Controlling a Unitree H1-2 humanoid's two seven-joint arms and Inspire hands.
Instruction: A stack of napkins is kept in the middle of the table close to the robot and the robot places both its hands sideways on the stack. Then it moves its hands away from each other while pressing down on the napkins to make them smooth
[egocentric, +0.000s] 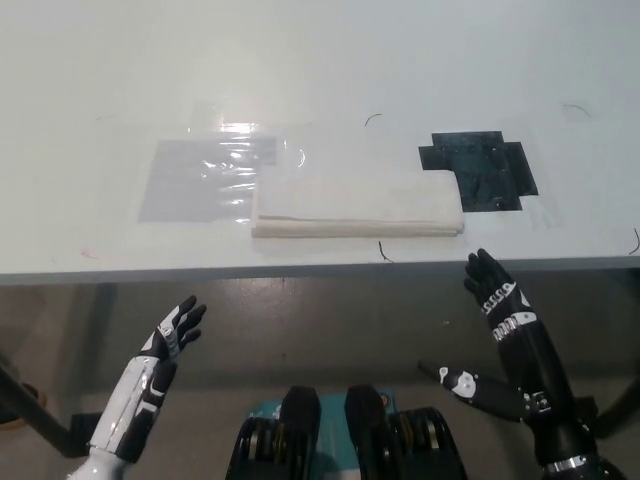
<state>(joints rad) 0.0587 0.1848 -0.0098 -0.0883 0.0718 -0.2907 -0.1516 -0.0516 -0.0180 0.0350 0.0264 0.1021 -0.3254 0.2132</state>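
Flat white napkin stack (356, 204) near table (320, 60) edge; untouched

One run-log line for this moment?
napkin stack: on table | left robot hand: open, off table | right robot hand: open, off table

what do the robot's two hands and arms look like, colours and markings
The left hand is white along its back and forearm shell, with black fingers and black patches between the white segments. The right hand is black, with small white bands across the fingers and a white patch near the thumb base; its black forearm ends in a silvery ring at the wrist.
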